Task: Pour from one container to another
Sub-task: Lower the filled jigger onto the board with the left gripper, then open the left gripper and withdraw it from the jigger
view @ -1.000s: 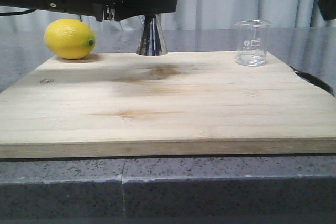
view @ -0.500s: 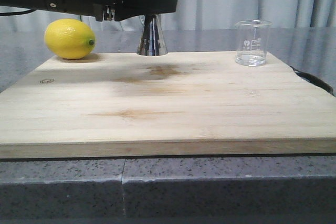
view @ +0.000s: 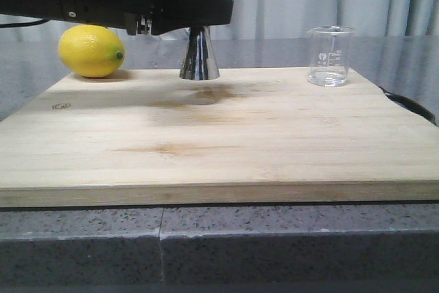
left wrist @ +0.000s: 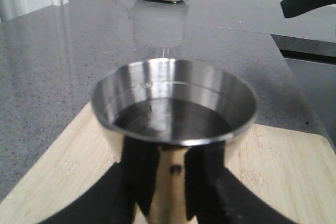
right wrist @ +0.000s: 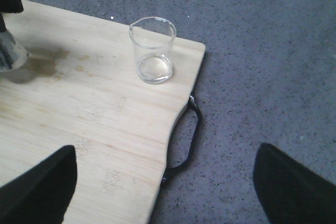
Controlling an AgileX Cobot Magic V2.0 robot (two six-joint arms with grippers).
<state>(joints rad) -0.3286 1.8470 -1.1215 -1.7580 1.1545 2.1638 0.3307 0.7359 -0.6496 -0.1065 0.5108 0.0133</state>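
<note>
Steel jigger (view: 199, 56) clamped in left tool (left wrist: 167, 182), above wooden board (view: 219, 135); glass beaker (view: 330, 55) stands apart; right tool (right wrist: 163, 187) spread wide.

The left arm's matte black boxy gripper (view: 180, 6) has angular, wedge-shaped housing, small silvery screws and metal parts along its side, and a thin black cable trailing behind. The right arm's gripper (right wrist: 165, 192) shows two blunt, matte black fingers (right wrist: 39, 190).

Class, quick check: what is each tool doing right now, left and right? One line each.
Left tool: closed on the steel jigger, gripping its narrow waist.
Right tool: open, holding nothing, hovering above the board edge near the glass beaker.
</note>
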